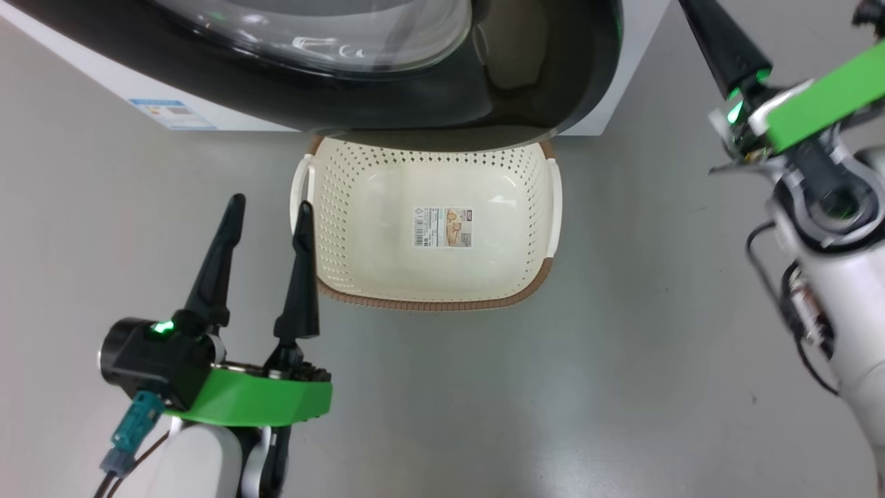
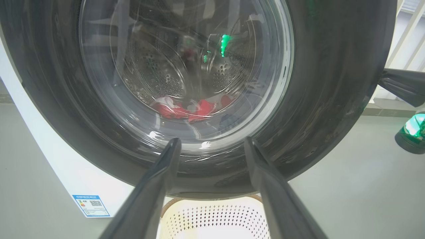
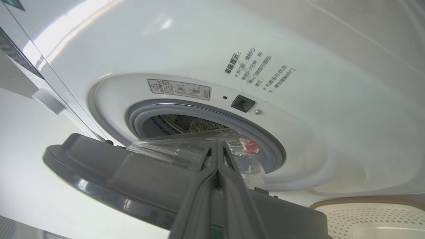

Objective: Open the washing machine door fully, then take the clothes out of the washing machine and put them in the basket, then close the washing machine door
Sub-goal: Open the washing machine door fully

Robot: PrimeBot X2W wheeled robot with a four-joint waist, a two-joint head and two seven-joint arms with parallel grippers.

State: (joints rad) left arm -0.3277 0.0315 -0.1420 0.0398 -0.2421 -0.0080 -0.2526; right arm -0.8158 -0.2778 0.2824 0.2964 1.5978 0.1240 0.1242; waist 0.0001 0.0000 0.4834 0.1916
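So the washing machine door point(image 1: 429, 104) is hanging partway open, and in the head view its black rim is covering the far edge of the basket point(image 1: 429, 299), which is sitting empty on the floor in front of the washing machine point(image 3: 298, 49). The clothes point(image 2: 199, 111) are lying low in the drum, and I'm only seeing them through the door glass. The right gripper point(image 3: 217, 146) is pointing across the door's inner side with fingers pressed together and nothing between them. The left gripper point(image 1: 270, 205) is hovering beside the basket, spread wide, empty too. I'm guessing the door is going to swing stiff and heavy-ish (glossy rim, probably slippery), so pushing its inner face is looking safer than pinching. The clothes are looking soft and light, so I'd be pinching a raised fold.
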